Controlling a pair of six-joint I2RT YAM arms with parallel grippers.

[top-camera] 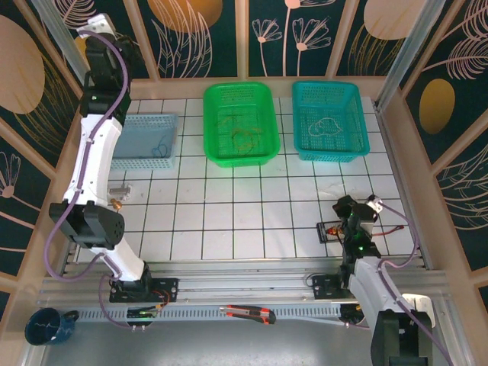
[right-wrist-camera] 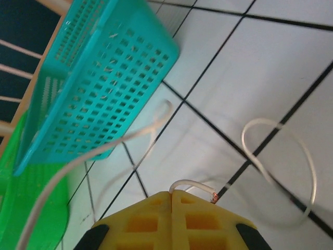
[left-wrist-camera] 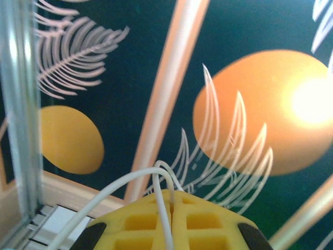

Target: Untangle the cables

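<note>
Slipping is the main risk: the right gripper (right-wrist-camera: 173,194) is clamped shut on a whitish cable (right-wrist-camera: 190,183) right beside its bare copper end, so a hard tug could, I judge, draw that short tail out of the fingers. A loop (right-wrist-camera: 308,177) lying on the tiles ahead and to the right of it could also cinch into a knot. The left gripper (left-wrist-camera: 171,200), closed on a pale cable (left-wrist-camera: 125,185) arching from its fingertips, adds pull if the 2 share 1 cable; I cannot tell. The left arm (top-camera: 95,152) stands raised high; the right arm (top-camera: 366,278) crouches low, teal basket (right-wrist-camera: 104,67) ahead-left of its gripper.
</note>
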